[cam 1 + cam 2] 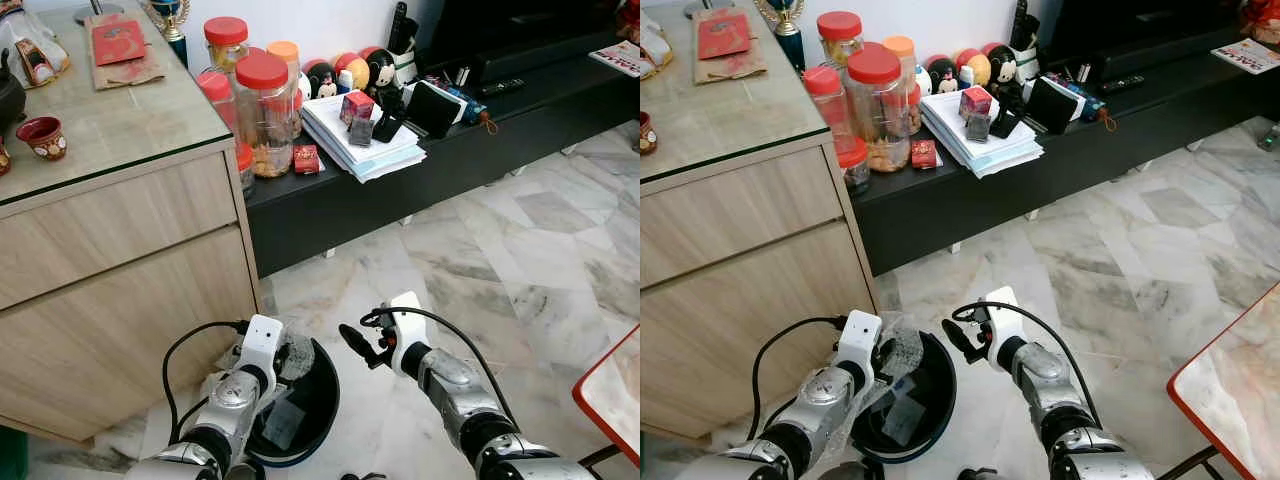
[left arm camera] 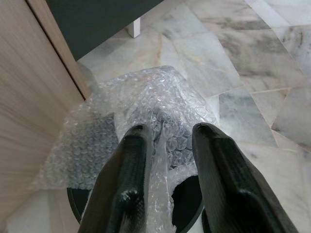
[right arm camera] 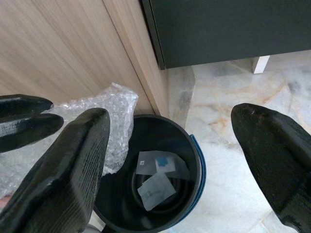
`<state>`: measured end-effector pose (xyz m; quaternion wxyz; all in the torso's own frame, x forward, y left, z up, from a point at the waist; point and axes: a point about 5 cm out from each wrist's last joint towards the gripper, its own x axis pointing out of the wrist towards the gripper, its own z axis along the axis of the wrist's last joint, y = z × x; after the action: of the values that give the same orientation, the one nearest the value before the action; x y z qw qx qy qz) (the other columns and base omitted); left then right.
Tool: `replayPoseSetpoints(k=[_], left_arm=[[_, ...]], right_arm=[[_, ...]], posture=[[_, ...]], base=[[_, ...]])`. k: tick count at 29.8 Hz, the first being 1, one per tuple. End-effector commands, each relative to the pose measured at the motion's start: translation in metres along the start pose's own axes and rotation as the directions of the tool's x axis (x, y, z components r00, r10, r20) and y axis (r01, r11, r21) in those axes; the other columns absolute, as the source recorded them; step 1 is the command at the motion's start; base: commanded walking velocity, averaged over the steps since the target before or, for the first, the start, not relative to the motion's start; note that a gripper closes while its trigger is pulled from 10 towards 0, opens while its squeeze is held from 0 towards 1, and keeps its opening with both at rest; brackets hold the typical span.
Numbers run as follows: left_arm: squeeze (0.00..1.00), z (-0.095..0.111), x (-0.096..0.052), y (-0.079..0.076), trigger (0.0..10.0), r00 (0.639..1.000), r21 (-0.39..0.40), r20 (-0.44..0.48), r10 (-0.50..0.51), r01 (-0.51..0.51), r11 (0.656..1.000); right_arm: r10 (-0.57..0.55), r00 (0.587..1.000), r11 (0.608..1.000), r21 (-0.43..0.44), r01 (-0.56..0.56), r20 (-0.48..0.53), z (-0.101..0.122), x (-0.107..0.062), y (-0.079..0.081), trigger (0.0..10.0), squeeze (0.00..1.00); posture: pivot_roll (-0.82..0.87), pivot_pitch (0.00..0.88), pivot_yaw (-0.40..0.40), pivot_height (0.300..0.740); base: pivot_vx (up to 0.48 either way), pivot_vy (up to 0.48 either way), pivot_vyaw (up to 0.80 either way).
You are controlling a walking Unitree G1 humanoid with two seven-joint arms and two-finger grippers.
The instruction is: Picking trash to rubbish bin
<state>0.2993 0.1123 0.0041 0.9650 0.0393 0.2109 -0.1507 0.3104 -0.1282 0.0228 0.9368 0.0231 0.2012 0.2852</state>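
Observation:
A crumpled sheet of clear bubble wrap is pinched between my left gripper's black fingers, so that gripper is shut on it. It hangs over the left rim of a round black rubbish bin on the floor beside the wooden cabinet. A few paper scraps lie in the bottom of the bin. My right gripper hovers just above the bin's right side, fingers spread open and holding nothing. From the right wrist, the bubble wrap and the left fingers sit at the bin's edge.
The wooden cabinet stands close on the left. A low black bench ahead carries jars and stacked papers. A red-edged table corner juts in at the right. Marble floor stretches ahead to the right.

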Motion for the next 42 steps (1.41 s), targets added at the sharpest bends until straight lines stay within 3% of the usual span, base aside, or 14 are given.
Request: replayPoseSetpoints(k=[1,31,32,33,37,42], left_arm=[[1.00,-0.006,-0.002,0.000,10.0,1.000,-0.012,-0.014,0.007,-0.007,1.000],[1.00,-0.010,-0.004,0.000,10.0,0.999,-0.043,-0.020,0.027,-0.028,0.999],[0.37,-0.014,-0.006,0.003,10.0,0.998,-0.031,-0.032,0.047,-0.048,0.998],[0.00,-0.017,-0.007,0.006,10.0,0.997,-0.019,-0.042,0.064,-0.065,0.998],[0.00,-0.031,-0.015,0.015,10.0,0.988,-0.015,-0.092,0.127,-0.129,0.991],[0.00,-0.065,-0.037,0.036,10.0,0.941,-0.015,-0.184,0.284,-0.292,0.956]], right_arm=[[-0.005,1.000,1.000,-0.016,0.005,0.008,0.003,0.000,-0.002,10.0,0.00],[-0.027,1.000,1.000,-0.002,0.027,0.003,-0.001,-0.003,-0.005,10.0,0.00],[-0.043,0.999,0.999,0.006,0.043,0.003,-0.002,-0.004,-0.007,10.0,0.00],[-0.053,0.999,0.999,0.010,0.053,-0.001,-0.003,-0.005,-0.008,10.0,0.00],[-0.079,0.997,0.997,0.022,0.080,-0.016,-0.008,-0.009,-0.012,10.0,0.00],[-0.229,0.969,0.971,0.051,0.234,-0.099,-0.029,-0.026,-0.030,10.0,0.00]], posture=[[0.05,0.182,-0.071,0.740],[0.05,0.187,-0.080,0.740],[0.05,0.186,-0.079,0.740],[0.05,0.186,-0.079,0.740],[0.05,0.186,-0.079,0.740],[0.06,0.173,-0.076,0.740]], base=[[0.000,0.000,0.00],[0.000,0.000,0.00],[0.000,0.000,0.00],[0.000,0.000,0.00],[0.000,0.000,0.00],[0.000,0.000,0.00]])
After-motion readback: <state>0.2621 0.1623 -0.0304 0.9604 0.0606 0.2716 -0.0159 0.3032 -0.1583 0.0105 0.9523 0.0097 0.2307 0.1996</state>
